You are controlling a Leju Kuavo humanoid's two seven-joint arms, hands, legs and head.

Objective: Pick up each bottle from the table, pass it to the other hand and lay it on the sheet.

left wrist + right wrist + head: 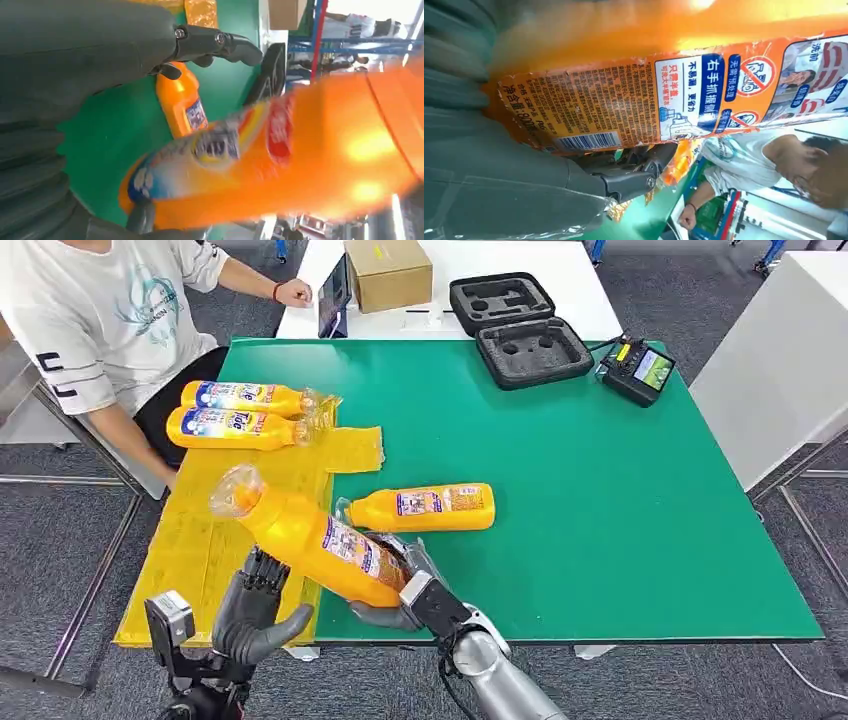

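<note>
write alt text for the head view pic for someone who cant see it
The robot's right hand grips the base of an orange bottle tilted over the yellow sheet, with the left hand open just beneath it. Two bottles lie on the sheet's far end, a fourth bottle lies on the green table, and a seated person watches.
</note>
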